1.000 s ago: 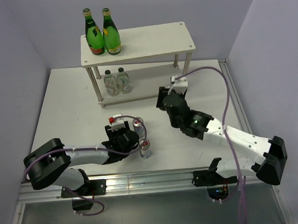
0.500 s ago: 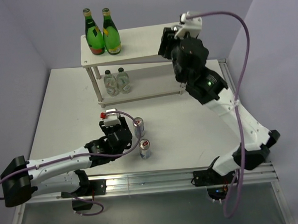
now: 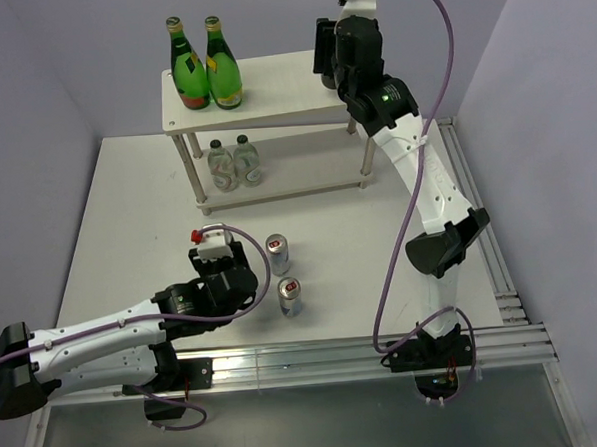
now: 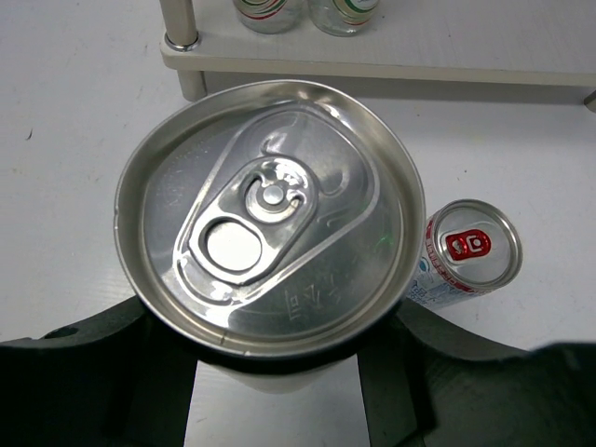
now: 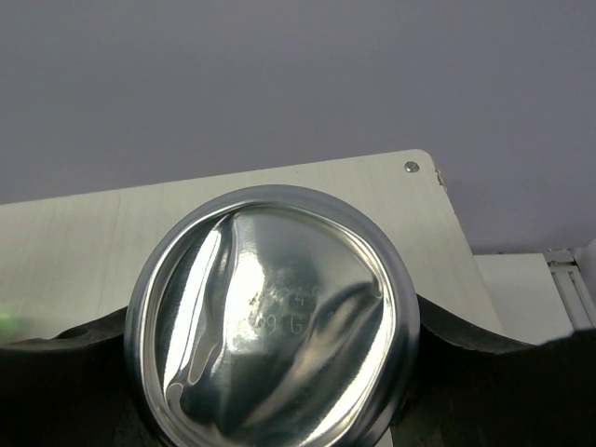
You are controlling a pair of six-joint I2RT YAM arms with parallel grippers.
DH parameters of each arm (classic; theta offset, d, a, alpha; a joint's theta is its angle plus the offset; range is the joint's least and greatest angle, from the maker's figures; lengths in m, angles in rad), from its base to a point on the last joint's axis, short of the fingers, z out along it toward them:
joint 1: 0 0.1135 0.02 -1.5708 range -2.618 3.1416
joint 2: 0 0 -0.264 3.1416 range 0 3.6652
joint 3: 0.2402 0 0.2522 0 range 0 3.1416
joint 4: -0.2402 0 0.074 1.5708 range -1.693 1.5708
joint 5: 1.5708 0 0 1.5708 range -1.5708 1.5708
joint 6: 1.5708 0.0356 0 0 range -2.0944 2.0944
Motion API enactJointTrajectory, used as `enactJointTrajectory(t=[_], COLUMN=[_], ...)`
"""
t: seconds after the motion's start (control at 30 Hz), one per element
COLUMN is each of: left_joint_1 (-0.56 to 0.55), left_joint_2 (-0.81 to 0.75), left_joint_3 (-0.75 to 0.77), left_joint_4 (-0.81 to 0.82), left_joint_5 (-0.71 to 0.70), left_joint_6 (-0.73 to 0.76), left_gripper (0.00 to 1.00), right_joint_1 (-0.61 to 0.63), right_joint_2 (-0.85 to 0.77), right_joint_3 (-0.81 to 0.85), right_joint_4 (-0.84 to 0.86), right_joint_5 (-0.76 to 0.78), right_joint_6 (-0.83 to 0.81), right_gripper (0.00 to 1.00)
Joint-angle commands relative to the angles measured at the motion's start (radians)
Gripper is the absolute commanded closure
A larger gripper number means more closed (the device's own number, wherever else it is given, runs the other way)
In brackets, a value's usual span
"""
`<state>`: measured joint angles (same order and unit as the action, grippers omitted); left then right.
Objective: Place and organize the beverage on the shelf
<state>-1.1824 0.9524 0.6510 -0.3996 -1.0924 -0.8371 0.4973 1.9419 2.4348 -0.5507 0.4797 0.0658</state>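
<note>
The cream-white shelf (image 3: 281,84) stands at the back of the table. Two squat clear bottles (image 3: 233,163) are on its lower board. My right gripper (image 3: 328,54) is raised over the right end of the top board (image 5: 93,242) and is shut on a dark can (image 5: 270,326), whose hollow silver base faces the wrist camera. My left gripper (image 3: 221,276) is low at the front left, shut on a can (image 4: 270,214) with a plain silver lid. Two slim silver cans (image 3: 277,253) (image 3: 290,296) stand upright just to its right; one slim can (image 4: 466,256) shows in the left wrist view.
Two tall green glass bottles (image 3: 206,66) stand at the left end of the top board. The shelf's front left leg (image 4: 182,37) rises ahead of the left gripper. A metal rail (image 3: 286,359) runs along the table's near edge.
The right arm has swung up from beside the lower board to above the top board's right end, carrying its can. The left gripper has risen a little, still just left of the two silver cans.
</note>
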Motion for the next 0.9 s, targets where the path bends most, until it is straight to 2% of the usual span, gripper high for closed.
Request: enactJointTrajectory(t=[0.0, 0.27, 0.43, 0.53, 0.63, 0.73, 0.77, 0.87], left_joint_1=[-0.006, -0.006, -0.006, -0.006, -0.006, -0.006, -0.006, -0.006], left_joint_2=[-0.026, 0.020, 0.028, 0.022, 0.023, 0.025, 0.026, 0.026], left_joint_3=[0.041, 0.061, 0.064, 0.065, 0.072, 0.073, 0.075, 0.075], left_joint_4=[0.018, 0.067, 0.090, 0.097, 0.099, 0.100, 0.100, 0.107], left_joint_5=[-0.027, -0.015, -0.011, -0.009, -0.012, -0.012, -0.012, -0.015], left_joint_6=[-0.030, 0.001, 0.016, 0.029, 0.035, 0.039, 0.041, 0.049], left_gripper=[1.00, 1.00, 1.00, 1.00, 1.00, 1.00, 1.00, 1.00], right_joint_1=[-0.022, -0.045, -0.045, -0.046, -0.045, -0.045, -0.045, -0.045], right_joint_2=[-0.040, -0.012, -0.027, -0.011, 0.000, -0.006, -0.004, -0.004], right_joint_3=[0.053, 0.026, -0.054, -0.034, -0.026, -0.051, -0.057, -0.057], right_joint_4=[0.103, 0.075, 0.104, 0.089, 0.084, 0.093, 0.094, 0.092], right_joint_5=[-0.042, -0.061, -0.053, -0.050, -0.043, -0.035, -0.032, -0.030], right_joint_6=[0.011, 0.017, 0.017, 0.014, 0.019, 0.023, 0.025, 0.023], right_gripper=[1.00, 1.00, 1.00, 1.00, 0.89, 0.65, 0.50, 0.30])
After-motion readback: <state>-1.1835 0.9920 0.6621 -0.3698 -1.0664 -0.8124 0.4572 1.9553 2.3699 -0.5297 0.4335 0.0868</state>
